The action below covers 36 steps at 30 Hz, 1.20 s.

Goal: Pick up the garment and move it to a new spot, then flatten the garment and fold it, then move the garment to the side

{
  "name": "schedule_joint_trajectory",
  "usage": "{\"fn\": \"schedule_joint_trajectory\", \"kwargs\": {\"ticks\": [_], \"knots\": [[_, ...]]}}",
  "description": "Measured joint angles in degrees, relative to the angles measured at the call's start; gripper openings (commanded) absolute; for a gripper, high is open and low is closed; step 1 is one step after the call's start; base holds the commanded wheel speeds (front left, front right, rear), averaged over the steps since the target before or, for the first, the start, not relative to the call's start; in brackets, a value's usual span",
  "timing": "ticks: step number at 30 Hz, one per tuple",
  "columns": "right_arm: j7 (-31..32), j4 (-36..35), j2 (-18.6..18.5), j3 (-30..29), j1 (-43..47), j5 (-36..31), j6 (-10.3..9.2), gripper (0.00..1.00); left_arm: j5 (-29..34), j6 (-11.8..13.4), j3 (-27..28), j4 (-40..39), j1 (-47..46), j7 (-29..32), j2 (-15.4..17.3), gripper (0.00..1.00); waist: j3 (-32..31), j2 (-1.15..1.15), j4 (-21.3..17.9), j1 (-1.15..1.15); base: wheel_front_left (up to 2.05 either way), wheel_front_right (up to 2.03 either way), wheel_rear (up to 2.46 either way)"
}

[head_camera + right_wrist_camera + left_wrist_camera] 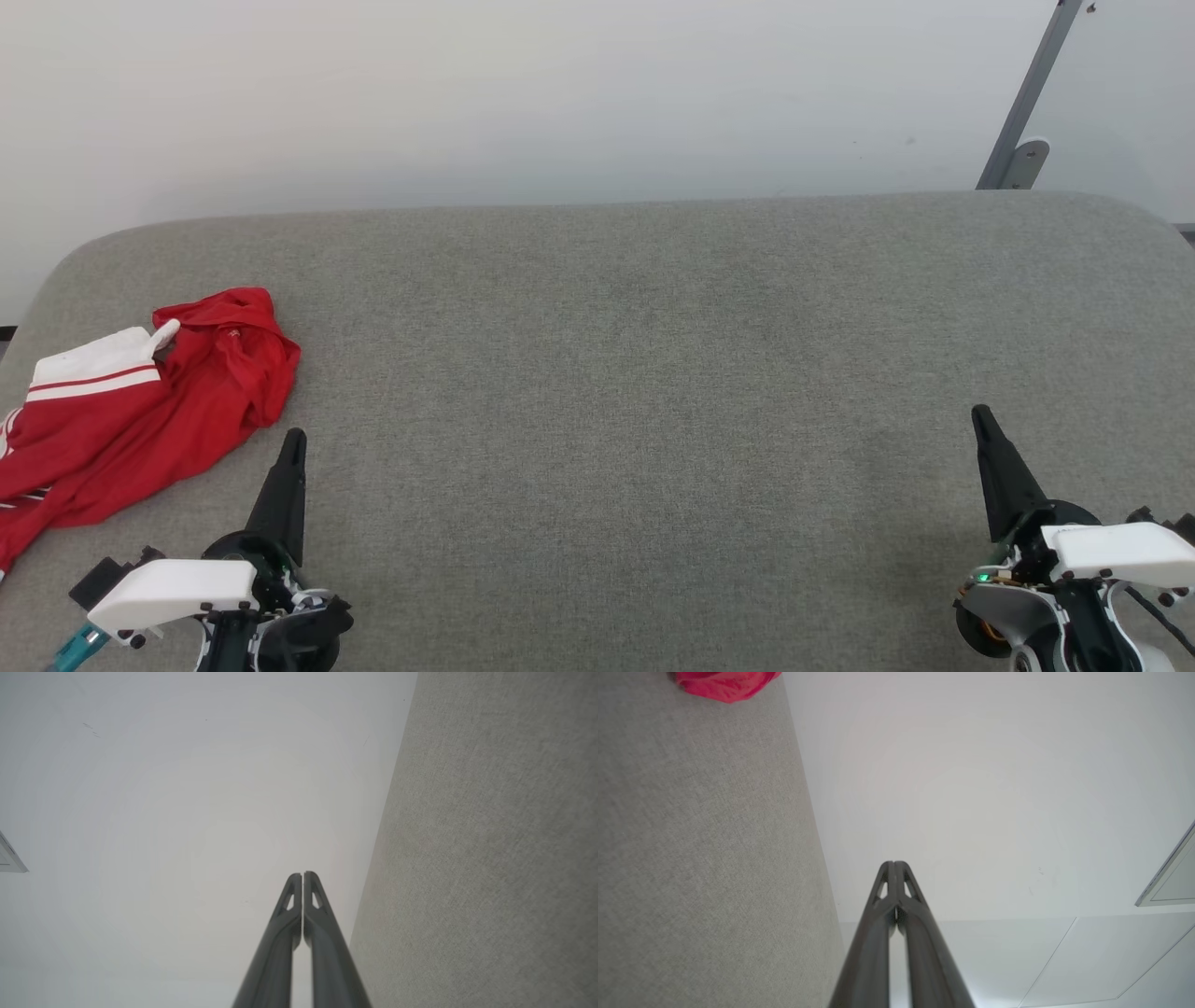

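**A:** Head view first. How far along is it?

**B:** Nothing is done yet, I'd judge. The thin bright-red jersey with white sleeves (140, 411) lies crumpled and unheld at nine o'clock on the grey fabric-covered surface (653, 373). The left gripper (294, 446) is at seven o'clock, just beside it. The right gripper (980, 418) is at four o'clock, well apart. Both have their fingers pressed together.

**A:** Left wrist view?

**B:** Fingers closed on nothing, with a red bunch of jersey (724, 683) at eleven o'clock.

**A:** Right wrist view?

**B:** Also closed and empty, with grey cloth at three o'clock. Pickup, flattening, folding and moving aside all remain.
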Motion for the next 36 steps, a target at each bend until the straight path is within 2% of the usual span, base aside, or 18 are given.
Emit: {"fn": "schedule_joint_trajectory", "kwargs": {"ticks": [13,14,21,27,36], "knots": [[0.0,0.0,0.0,0.0,0.0,0.0,0.0,0.0,0.0,0.0,0.0,0.0,0.0,0.0,0.0,0.0,0.0,0.0,0.0,0.0,0.0,0.0,0.0],[0.0,0.1,0.0,0.0,0.0,0.0,0.0,1.0,0.0,0.0,0.0,0.1,0.1,0.0,0.0,1.0,0.0,0.0,0.0,0.0,0.0,0.0,0.0],[-0.6,2.4,0.4,0.6,2.6,-0.2,-0.09,1.0,0.0,0.5,-0.5,2.1,2.7,-0.4,-0.8,1.0,0.0,0.0,0.0,0.0,0.0,0.0,0.0],[-2.2,2.2,0.1,1.9,2.1,-4.4,-0.09,1.0,1.5,2.1,-1.5,0.3,2.7,-2.1,-0.2,1.0,-0.1,0.0,0.0,0.0,0.0,0.0,0.0],[-3.2,2.5,-0.6,2.7,0.9,-16.8,-0.09,1.0,12.1,6.7,-4.2,-1.8,2.7,-4.7,3.1,1.0,-0.2,0.0,-0.1,0.0,0.0,0.0,0.0]]}}
